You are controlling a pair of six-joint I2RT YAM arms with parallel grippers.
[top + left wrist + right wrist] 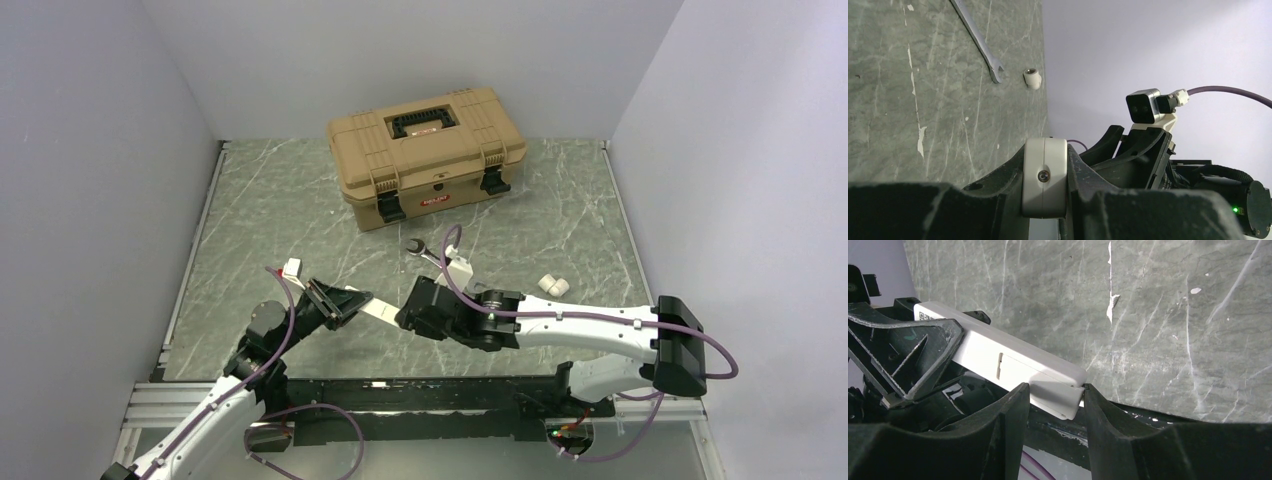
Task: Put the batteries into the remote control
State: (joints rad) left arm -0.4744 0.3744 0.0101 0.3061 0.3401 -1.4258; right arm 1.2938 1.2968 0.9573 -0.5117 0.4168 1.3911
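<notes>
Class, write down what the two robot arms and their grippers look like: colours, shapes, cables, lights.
Both the left arm and right arm have smooth white links with black joint housings. A purple cable loops along each. The left gripper and right gripper are black, with thick tapering fingers. A small green light glows on the right arm.

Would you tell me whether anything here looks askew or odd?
The slim white rectangular remote control is held between the left pincer and right pincer; its end panel at the right pincer sits stepped out of line, seemingly slid partway.
</notes>
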